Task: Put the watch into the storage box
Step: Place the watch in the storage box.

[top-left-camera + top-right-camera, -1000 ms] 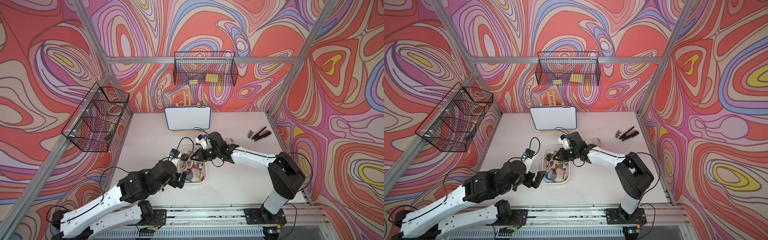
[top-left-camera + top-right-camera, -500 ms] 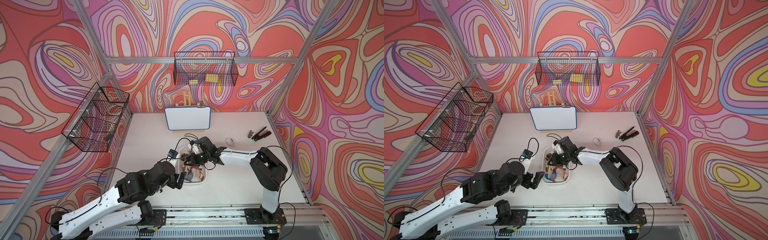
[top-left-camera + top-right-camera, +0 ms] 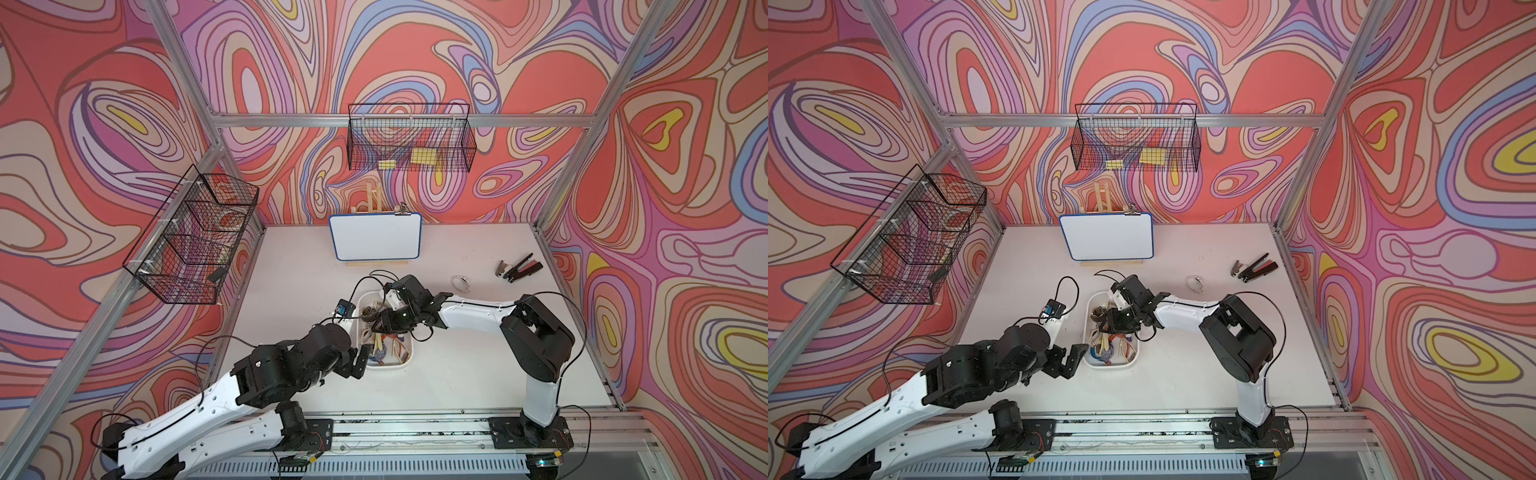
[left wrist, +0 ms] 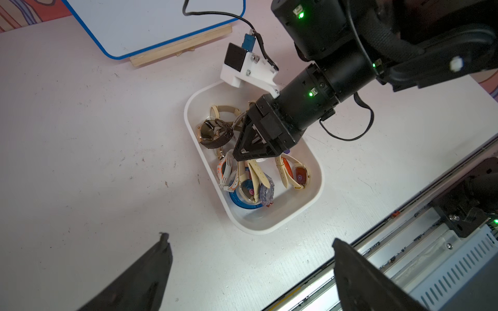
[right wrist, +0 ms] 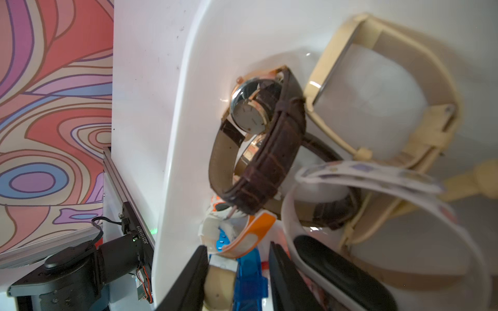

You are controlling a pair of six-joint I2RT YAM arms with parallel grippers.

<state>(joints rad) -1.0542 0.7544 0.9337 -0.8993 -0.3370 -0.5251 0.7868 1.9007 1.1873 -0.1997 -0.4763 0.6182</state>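
Right tool point(image 5: 236, 249), jaws parted, is being held among straps point(image 5: 248, 272) in the box point(image 5: 173, 140), so one is risking being dragged out.

Top views: high over the front rail; facing down and toward the back wall; far off; whole tabletop point(image 3: 457, 374) in both
Left wrist: above the tabletop; facing down onto the storage box point(image 4: 256, 224); moderately near
Right wrist: just over the storage box; facing into it; very near
Shared: storage box in every view
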